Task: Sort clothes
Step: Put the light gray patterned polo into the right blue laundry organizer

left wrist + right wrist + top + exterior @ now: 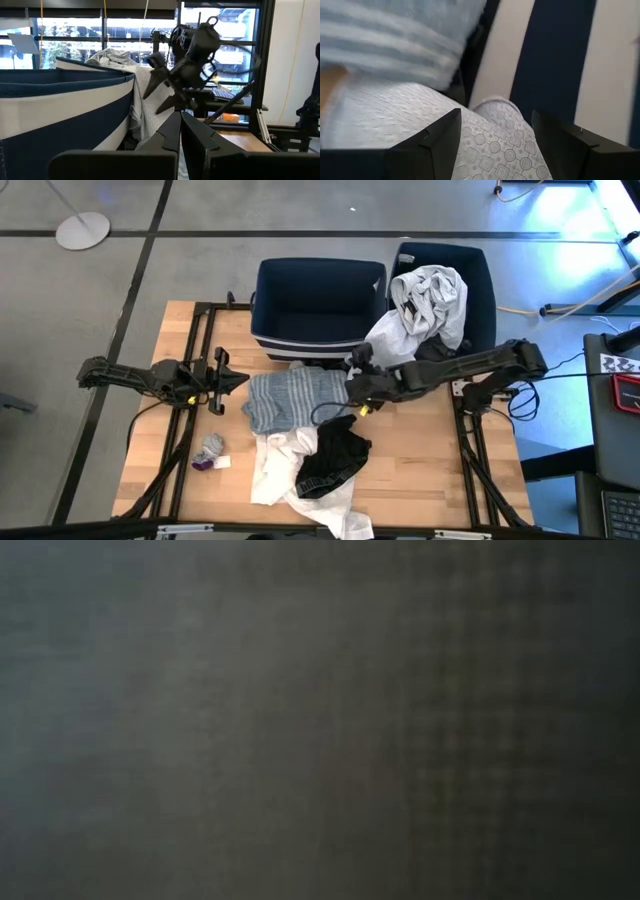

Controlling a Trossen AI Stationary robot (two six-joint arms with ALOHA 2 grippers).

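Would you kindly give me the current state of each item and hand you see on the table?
Left bin: looks empty.
Right bin: holds a white garment spilling over its rim.
Striped top: crumpled on the table.
Black garment: heaped on a white piece.
Small grey item: lying apart.
Left hand: shut, empty.
Right hand: open, above the striped top's edge.

Crowded middle and back edge, open wood at the sides

Two bins (318,305) block the table's (420,470) far edge, the right one (480,290) overflowing with a white garment (425,305) that spills onto the table. The right gripper (352,376), fingers apart, reaches over the striped top (285,400); white (275,470) and black clothes (335,460) fill the front centre. Bare wood lies right of the pile and around the small grey item (211,448) at left.
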